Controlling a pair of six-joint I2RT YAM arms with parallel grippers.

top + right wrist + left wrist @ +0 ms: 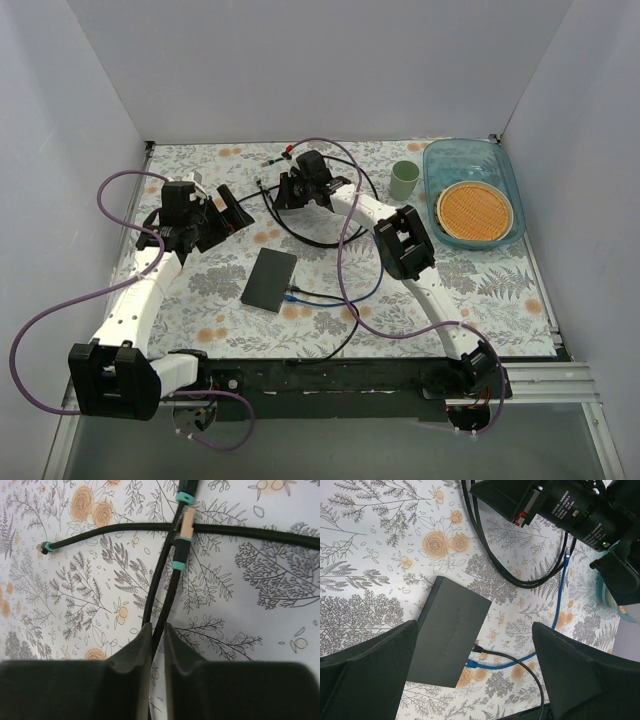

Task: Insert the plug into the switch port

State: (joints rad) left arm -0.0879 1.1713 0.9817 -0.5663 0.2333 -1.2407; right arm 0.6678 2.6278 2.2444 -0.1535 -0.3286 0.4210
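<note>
There are two arms, the left arm [135,305] and the right arm [420,270]; one blue tray [465,160] in the far right corner with one orange woven disc [475,212] in it; one dark grey box [268,279] lying flat a little left of the middle, closer to the near edge; one green cup [404,180] just beside the tray, by the far edge. The left gripper [474,627] is apart from the box, on its far left side, fingers spread wide and holding nothing; the right gripper [157,627], near the far edge, pinches a thin black cable [165,595]. One blue cable [560,595] and one black lead [520,662] go into one edge of the box; the switch port is on that edge, but the sockets are too small to make out; the black loops cross, so I cannot count them. The tabletop [480,290] has grey leaves and orange flowers; plain white walls [320,60] stand on three sides.
</note>
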